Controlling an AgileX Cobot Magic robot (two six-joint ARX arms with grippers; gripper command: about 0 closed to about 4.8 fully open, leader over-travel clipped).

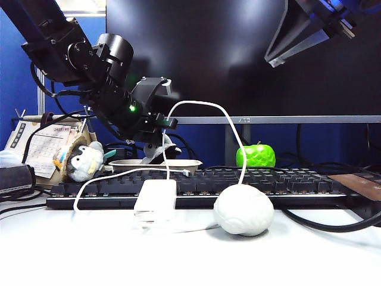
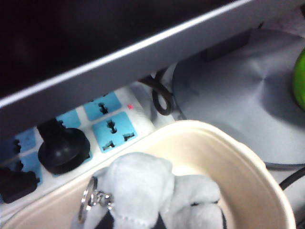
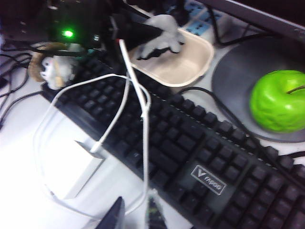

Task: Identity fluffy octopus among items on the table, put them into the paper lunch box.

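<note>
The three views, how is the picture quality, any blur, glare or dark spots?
Exterior view: sharp, dark monitor background, table washed out bright. Left wrist view: close and soft, fluffy octopus slightly out of focus over the paper lunch box. Right wrist view: blurred, charger block overexposed.

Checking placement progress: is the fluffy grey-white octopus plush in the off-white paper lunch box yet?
Not released: left gripper holds the octopus plush over the lunch box.

Left end effector (image 1: 159, 138) holding fluffy octopus (image 1: 159, 149) above paper lunch box (image 1: 156, 164), behind keyboard (image 1: 202, 186)
</note>
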